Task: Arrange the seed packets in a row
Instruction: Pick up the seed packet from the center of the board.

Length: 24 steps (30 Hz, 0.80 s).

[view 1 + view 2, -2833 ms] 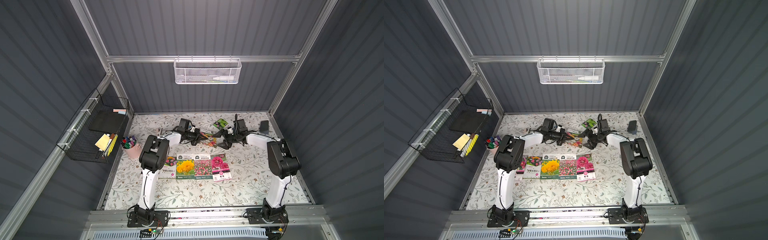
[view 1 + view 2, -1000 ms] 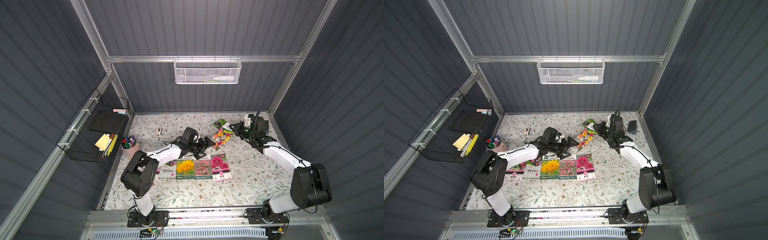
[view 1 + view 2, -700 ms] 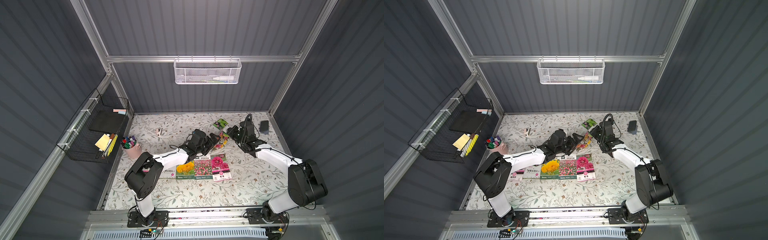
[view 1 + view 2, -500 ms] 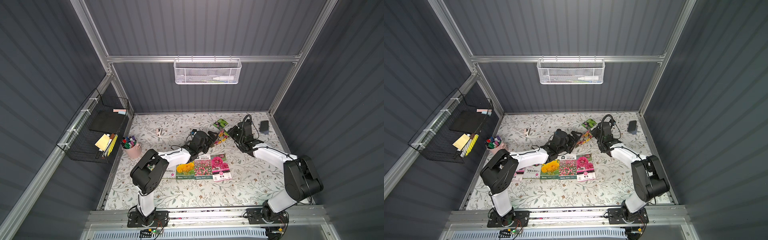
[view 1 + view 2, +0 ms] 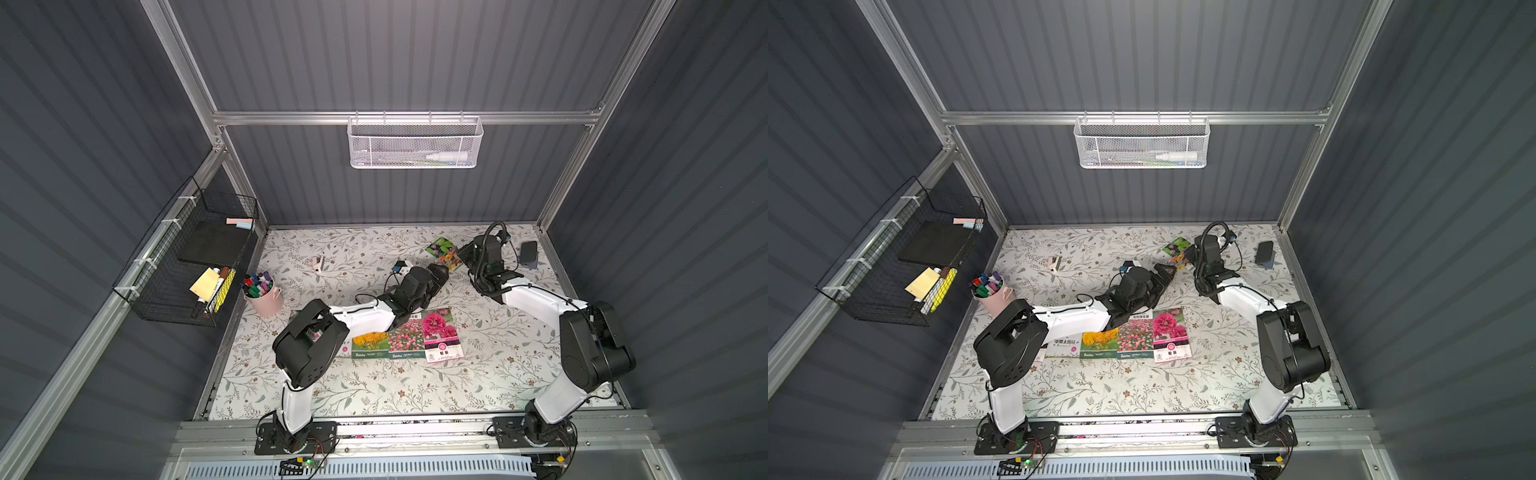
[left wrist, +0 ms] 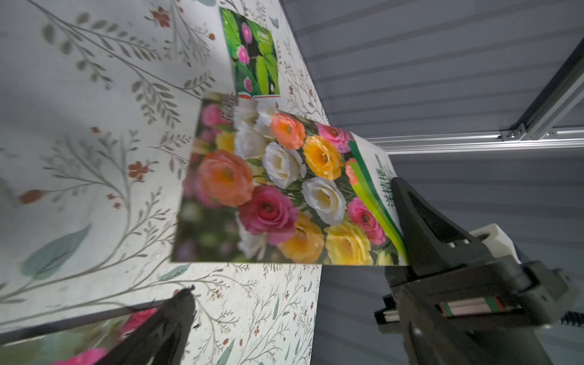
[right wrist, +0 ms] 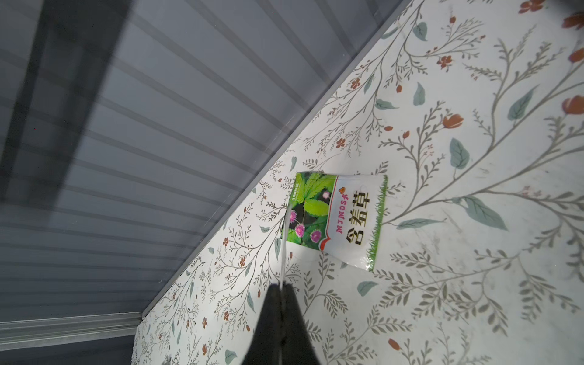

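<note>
Since a second ago the left arm has reached farther across and the right arm has drawn in from the back corner, so both pincers now meet at the glossy rectangular seed packet printed with mixed orange, white, pink and yellow blooms [image 6: 278, 196]. Its green-and-white label end is raised off the flower-patterned tablecloth [image 5: 374, 386] and pinched in the right pincer [image 6: 398, 202]. That pincer's black fingers are pressed together on the packet's thin edge, as the right wrist view shows [image 7: 281, 288]. I cannot tell whether the packet's other end rests on the cloth.

The left pincer [image 5: 437, 274] is spread to its widest and grips nothing. It is just beside the packet's free end and faces the right pincer across it.

Just past the right pincer's tips, toward the back wall, a green-leaved seed packet with small pink puffs [image 7: 338, 218] lies flat.

Behind the left pincer, beside and partly under its forearm, more packets lie side by side in a row. These are a magenta-flower packet [image 5: 440, 336], a pink-blossom packet [image 5: 405, 338], a yellow-flower packet [image 5: 370, 343] and a white-labelled packet [image 5: 1065, 343].

Behind the right pincer's wrist, near the back corner, a small dark slab [image 5: 528, 251] lies on the cloth. Well apart from the left pincer, beyond its elbow, is a pink cup of markers [image 5: 262, 297].
</note>
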### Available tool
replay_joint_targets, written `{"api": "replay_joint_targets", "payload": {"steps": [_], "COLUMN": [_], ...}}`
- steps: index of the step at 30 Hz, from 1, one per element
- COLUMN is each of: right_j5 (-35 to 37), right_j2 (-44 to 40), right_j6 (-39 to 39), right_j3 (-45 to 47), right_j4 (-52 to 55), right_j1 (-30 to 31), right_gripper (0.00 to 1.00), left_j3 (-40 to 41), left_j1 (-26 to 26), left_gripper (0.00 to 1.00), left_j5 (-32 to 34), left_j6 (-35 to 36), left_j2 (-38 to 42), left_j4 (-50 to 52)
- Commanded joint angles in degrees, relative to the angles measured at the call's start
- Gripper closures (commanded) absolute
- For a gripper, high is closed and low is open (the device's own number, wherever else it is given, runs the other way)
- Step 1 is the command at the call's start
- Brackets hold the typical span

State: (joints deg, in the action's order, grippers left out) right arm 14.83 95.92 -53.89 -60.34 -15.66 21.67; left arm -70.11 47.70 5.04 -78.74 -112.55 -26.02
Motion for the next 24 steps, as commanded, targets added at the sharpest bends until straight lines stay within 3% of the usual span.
{"api": "replay_joint_targets", "payload": {"steps": [1, 4, 6, 9, 13, 15, 17, 18, 19, 20, 22, 24], "right_j5": [-1.32, -1.86, -2.24, -3.18, -3.98, -4.91, -6.11, -7.22, -8.69, -10.01, -16.71, -24.56], "right_j2": [-0.99, -3.17, -4.65, -6.78, -9.43, -10.5, -11.68, -12.24, -13.01, -14.01, -17.34, -21.21], "right_j6": [-4.72, -7.18, -8.17, -8.95, -9.14, -8.57, -7.68, -6.92, -5.7, -3.94, -2.06, 0.96], "right_j3": [2.37, 6.97, 9.48, 12.21, 14.83, 15.44, 15.52, 15.36, 15.12, 14.99, 15.28, 15.64], "right_j4": [-2.21, -4.88, -5.93, -6.48, -6.93, -6.62, -4.95, -4.01, -2.51, -0.39, 4.92, 10.84], "right_j1": [0.21, 0.21, 0.21, 0.13, 0.13, 0.11, -0.07, -0.3, -0.76, -1.42, -4.85, -9.74], "right_gripper": [1.0, 1.0, 1.0, 1.0, 1.0, 1.0, 1.0, 0.92, 0.64, 0.46, 0.29, 0.25], "left_j3": [-2.98, -3.41, -3.43, -3.62, -4.19, -4.49, -4.36, -4.11, -3.66, -3.45, -5.85, -10.66], "left_j1": [0.21, 0.27, 0.27, 0.05, -0.25, -0.35, -0.62, -0.87, -1.4, -2.62, -6.46, -9.34], "left_gripper": [0.01, 0.06, 0.17, 0.45, 0.68, 0.99, 1.0, 1.0, 1.0, 1.0, 1.0, 1.0], "left_j5": [3.92, 5.39, 6.09, 6.48, 5.16, 4.41, 3.4, 2.27, 0.27, -3.93, -20.21, -38.65], "left_j6": [-0.2, 2.9, 5.31, 7.24, 7.55, 6.86, 6.5, 6.53, 6.41, 6.45, 6.12, 6.59], "left_j2": [-3.81, -4.4, -4.5, -4.87, -5.29, -5.67, -5.51, -5.08, -4.38, -3.5, -2.76, -3.02], "left_j4": [-4.39, -4.31, -4.88, -5.72, -5.22, -5.47, -5.04, -4.58, -3.43, -1.79, 3.98, 8.33]}}
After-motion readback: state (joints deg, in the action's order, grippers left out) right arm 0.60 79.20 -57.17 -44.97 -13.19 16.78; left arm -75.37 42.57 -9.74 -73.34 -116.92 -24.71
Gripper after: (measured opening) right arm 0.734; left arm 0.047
